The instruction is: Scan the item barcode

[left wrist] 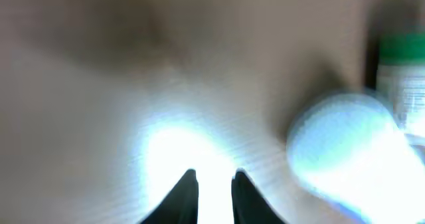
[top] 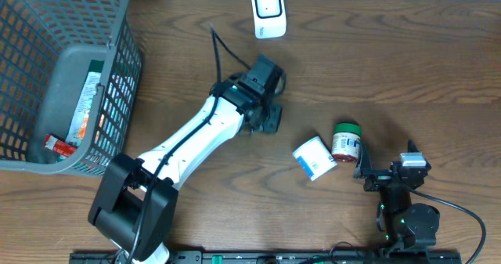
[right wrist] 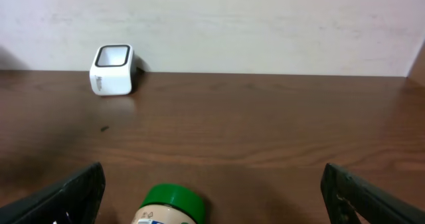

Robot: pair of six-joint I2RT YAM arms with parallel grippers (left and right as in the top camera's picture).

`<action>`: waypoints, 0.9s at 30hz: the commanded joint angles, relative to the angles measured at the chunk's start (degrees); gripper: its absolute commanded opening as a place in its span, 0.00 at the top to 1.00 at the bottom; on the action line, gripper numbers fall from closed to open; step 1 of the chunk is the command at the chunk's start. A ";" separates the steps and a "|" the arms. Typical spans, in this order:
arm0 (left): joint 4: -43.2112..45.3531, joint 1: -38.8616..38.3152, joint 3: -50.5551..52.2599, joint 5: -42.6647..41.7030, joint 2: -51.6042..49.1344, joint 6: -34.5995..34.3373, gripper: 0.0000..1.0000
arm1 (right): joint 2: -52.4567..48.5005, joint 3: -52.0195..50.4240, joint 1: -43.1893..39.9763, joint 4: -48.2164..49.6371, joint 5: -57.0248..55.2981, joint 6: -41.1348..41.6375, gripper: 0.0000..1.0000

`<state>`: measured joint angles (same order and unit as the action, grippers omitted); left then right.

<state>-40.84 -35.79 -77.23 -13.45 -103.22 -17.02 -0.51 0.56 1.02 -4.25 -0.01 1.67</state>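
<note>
A white tub (top: 315, 157) lies on its side on the wooden table, and a green-lidded jar (top: 345, 141) lies right beside it. The white barcode scanner (top: 268, 12) stands at the far edge. My left gripper (top: 266, 120) hovers low over the table, left of the tub. Its fingertips are a narrow gap apart with nothing between them (left wrist: 214, 179). That view is blurred; the tub (left wrist: 345, 144) and the jar (left wrist: 402, 71) show at its right. My right gripper (top: 389, 168) stands wide open just right of the jar. The jar's green lid (right wrist: 172, 204) shows between the spread fingers (right wrist: 216, 197), and the scanner (right wrist: 113, 69) stands far off.
A grey plastic basket (top: 117, 29) holding some packets (top: 82, 111) stands at the left edge of the table. A black cable (top: 221, 48) runs from the left arm toward the back.
</note>
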 commanded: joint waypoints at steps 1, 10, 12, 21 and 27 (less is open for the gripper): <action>-2.38 -2.54 2.49 -8.28 -0.31 -0.92 0.81 | 0.13 -0.24 0.20 -0.02 -0.57 -0.87 0.01; 1.70 -8.20 7.98 -8.61 -0.52 -5.22 0.81 | 0.13 -0.24 0.20 -0.02 -0.57 -0.87 0.01; 2.43 -8.57 8.63 -8.61 -0.52 -6.14 0.81 | 0.13 -0.24 0.20 -0.02 -0.57 -0.87 0.01; 11.41 -9.18 10.34 -5.51 -0.61 -6.45 0.81 | 0.13 -0.24 0.20 -0.02 -0.57 -0.87 0.01; 15.85 -9.18 10.34 -5.35 -0.61 -6.93 0.81 | 0.13 -0.24 0.20 -0.02 -0.57 -0.87 0.01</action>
<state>-26.24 -44.82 -67.24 -19.81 -103.42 -23.35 -0.51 0.56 1.02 -4.27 -0.03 1.67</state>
